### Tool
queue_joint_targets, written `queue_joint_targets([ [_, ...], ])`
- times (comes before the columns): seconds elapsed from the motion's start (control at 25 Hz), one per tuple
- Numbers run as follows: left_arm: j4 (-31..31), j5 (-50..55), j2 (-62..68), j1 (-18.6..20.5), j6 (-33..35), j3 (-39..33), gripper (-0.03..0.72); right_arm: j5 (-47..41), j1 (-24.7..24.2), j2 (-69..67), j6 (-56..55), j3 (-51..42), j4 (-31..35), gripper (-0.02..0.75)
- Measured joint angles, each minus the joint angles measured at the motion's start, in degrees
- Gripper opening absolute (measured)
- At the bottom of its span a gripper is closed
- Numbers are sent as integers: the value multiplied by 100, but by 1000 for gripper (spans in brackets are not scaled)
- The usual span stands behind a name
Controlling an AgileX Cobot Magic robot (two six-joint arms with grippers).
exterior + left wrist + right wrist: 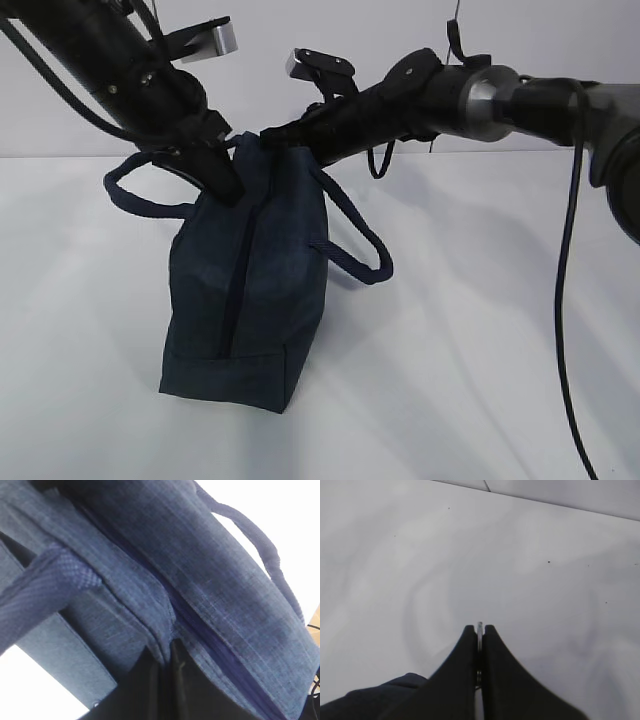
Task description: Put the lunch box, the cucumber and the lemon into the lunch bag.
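A navy lunch bag (245, 300) stands upright on a white table (480, 330), zipper closed. The left gripper (165, 652) pinches fabric at its top edge. The right gripper (479, 632) is clamped on the silver ring pull (479, 628).

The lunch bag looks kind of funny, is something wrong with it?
Not broken, but the lunch bag leans: its top is tugged up and to one side. The left gripper pinches the fabric beside the zipper, and the right gripper is shut on a thin silver ring. No lunch box, cucumber or lemon shows in any view.
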State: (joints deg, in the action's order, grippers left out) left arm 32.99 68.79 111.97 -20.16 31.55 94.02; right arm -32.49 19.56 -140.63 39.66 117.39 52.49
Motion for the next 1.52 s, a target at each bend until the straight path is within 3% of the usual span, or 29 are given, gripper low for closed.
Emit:
queue_joint_targets([
  [0.4,0,31,0,0,0,0,0,-278,0,-54,-3,250,-189,0],
  [0.52,0,41,0,0,0,0,0,-301,0,-54,-3,351,-325,75],
  [0.72,19,51,0,-4,0,0,0,-382,-11,-63,-3,363,-391,286],
  [0.84,19,74,0,-13,0,0,0,-422,-11,-63,-13,363,-401,351],
  [1.32,32,108,0,-17,4,0,0,-883,-11,570,-13,409,-1087,376],
  [1.52,32,108,0,-17,4,0,0,-1116,-11,882,-249,421,-1929,377],
])
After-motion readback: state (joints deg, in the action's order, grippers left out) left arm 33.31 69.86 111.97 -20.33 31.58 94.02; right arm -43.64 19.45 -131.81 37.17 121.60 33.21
